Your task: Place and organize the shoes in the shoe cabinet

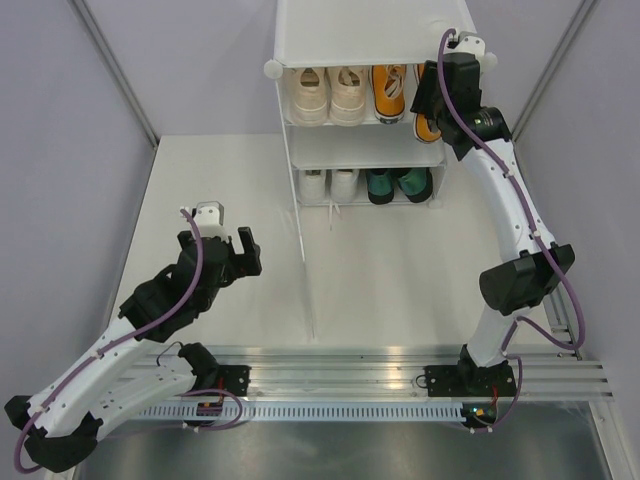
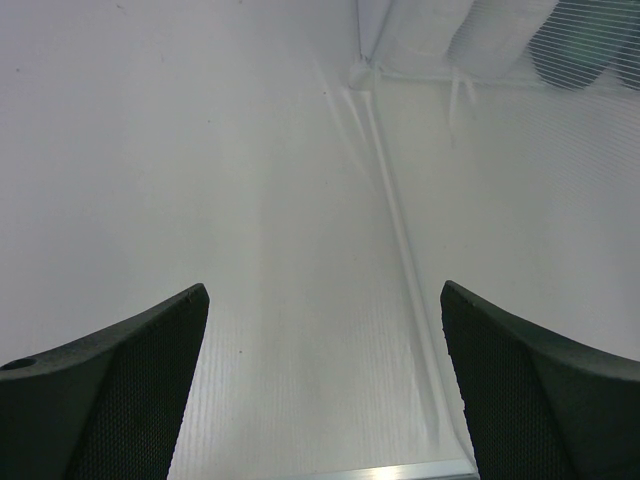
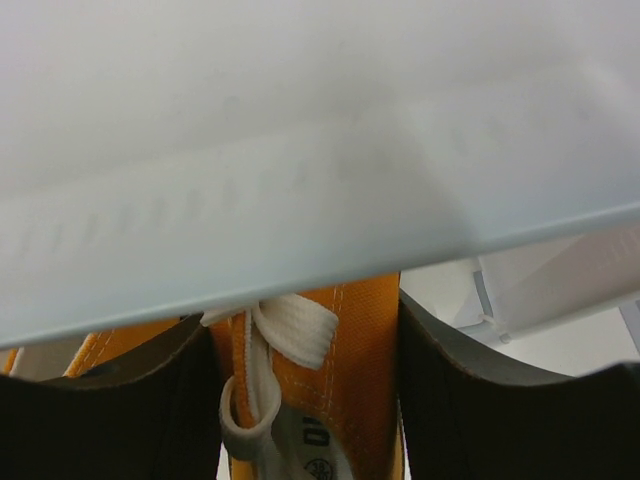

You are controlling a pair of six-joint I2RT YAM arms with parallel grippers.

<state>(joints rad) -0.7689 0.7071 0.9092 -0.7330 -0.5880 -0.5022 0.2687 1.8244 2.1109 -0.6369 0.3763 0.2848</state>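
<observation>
- The left claw (image 1: 218, 245) is spread as wide as it goes. Its fingers (image 2: 120, 390) hold nothing and touch nothing.
- It hangs over the bare table (image 1: 200, 170), well left of the cabinet (image 1: 370, 30), and points toward the cabinet's lower left corner.
- Just right of that claw the cabinet's clear door stands open, upright over the table. Its lower edge runs from the cabinet's foot toward the near side.
- The cabinet stands at the far middle of the table with its open front facing the arms.
- On the upper shelf in view, the cream sneakers (image 1: 328, 95) sit side by side at the left, heels out.
- One orange sneaker (image 1: 388, 92) stands just right of the cream pair.
- On the shelf below, the white sneakers (image 1: 328, 184) are at the left and the green heels (image 1: 396, 185) just beside them at the right.
- The right claw (image 1: 432, 100) is at the right end of the upper shelf, about half open and clamped on the other orange sneaker (image 3: 330, 370).
- In the right wrist view this shoe fills the gap between the two dark fingers (image 3: 480, 410), which press on both its sides beside the white laces.
- The first sneaker's orange canvas shows just left of the left finger, so the two shoes are close together.
- The white board (image 3: 300, 150) of the shelf above lies right over the claw and covers the upper half of that view.
- From the top camera the right arm hides most of the held shoe and the shelf's right end.
</observation>
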